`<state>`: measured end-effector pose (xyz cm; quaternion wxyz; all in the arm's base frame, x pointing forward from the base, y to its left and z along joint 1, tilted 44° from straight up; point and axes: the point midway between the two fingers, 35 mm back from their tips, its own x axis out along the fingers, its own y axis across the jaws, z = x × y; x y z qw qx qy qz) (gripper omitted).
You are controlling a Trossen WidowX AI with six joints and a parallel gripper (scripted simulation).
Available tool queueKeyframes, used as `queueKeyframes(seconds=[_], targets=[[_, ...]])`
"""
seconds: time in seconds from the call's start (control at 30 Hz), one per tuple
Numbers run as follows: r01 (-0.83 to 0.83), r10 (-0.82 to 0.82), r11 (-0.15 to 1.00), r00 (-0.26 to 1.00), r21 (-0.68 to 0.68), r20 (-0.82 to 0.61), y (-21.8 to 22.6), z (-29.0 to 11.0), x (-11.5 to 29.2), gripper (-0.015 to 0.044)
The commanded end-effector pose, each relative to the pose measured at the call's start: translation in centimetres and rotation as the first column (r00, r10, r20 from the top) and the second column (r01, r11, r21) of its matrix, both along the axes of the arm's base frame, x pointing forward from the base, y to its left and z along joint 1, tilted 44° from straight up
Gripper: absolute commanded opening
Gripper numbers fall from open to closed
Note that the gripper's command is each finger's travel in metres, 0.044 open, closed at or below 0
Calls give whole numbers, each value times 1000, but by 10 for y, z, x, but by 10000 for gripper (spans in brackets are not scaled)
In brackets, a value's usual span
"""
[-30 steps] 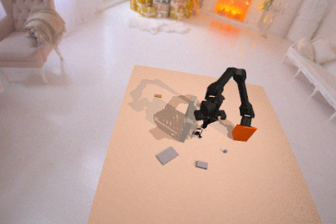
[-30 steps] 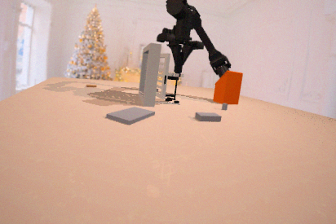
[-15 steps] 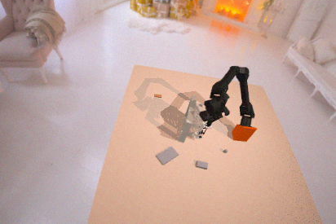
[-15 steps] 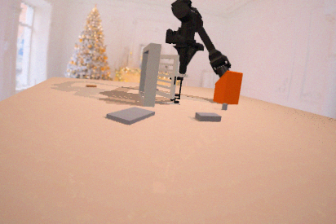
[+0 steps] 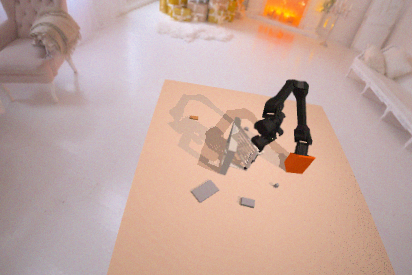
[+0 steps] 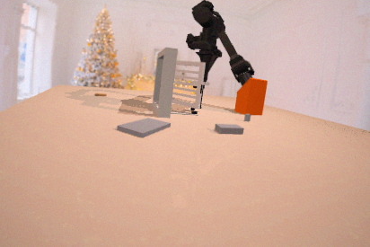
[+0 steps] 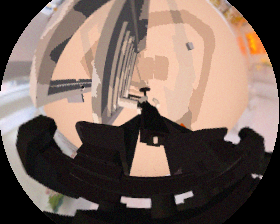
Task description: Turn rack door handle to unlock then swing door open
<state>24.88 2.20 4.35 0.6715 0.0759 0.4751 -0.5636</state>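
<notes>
The grey rack frame [image 5: 225, 163] [image 6: 165, 85] stands upright on the table. The slatted door [image 5: 238, 148] [image 6: 188, 77] [image 7: 117, 75] is swung well out from the frame, on the arm's side; its exact angle is hard to tell. My gripper [image 5: 258, 145] [image 6: 204, 80] [image 7: 149, 117] points down at the door's free edge and is shut on the dark upright handle [image 6: 201, 101] [image 7: 144, 90]. The fingers hide much of the handle, and its turn relative to the door is unclear. A light bracket beside it shows in the wrist view.
The orange block [image 5: 299, 164] [image 6: 251, 96] is at the arm's base. A large flat grey block [image 5: 205, 191] [image 6: 144, 127] and a smaller one [image 5: 247, 202] [image 6: 229, 128] lie in front. A small grey piece [image 5: 275, 185] [image 6: 247, 118] is near the base. A small orange block [image 5: 193, 117] [image 6: 101, 94] lies beyond the frame.
</notes>
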Motion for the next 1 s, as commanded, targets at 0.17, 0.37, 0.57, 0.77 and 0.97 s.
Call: queueKeyframes(seconds=[0.17, 0.37, 0.57, 0.77, 0.97], targets=[[-120, 121, 993, 987, 19, -109, -12, 13, -15, 21], [-185, 189, 982, 967, 37, -172, -20, 22, -23, 21], [-249, 255, 967, 938, 58, -233, -29, 31, -30, 21], [-309, 319, 948, 902, 83, -290, -38, 40, -35, 21], [-365, 381, 924, 858, 112, -344, -48, 50, -40, 21]])
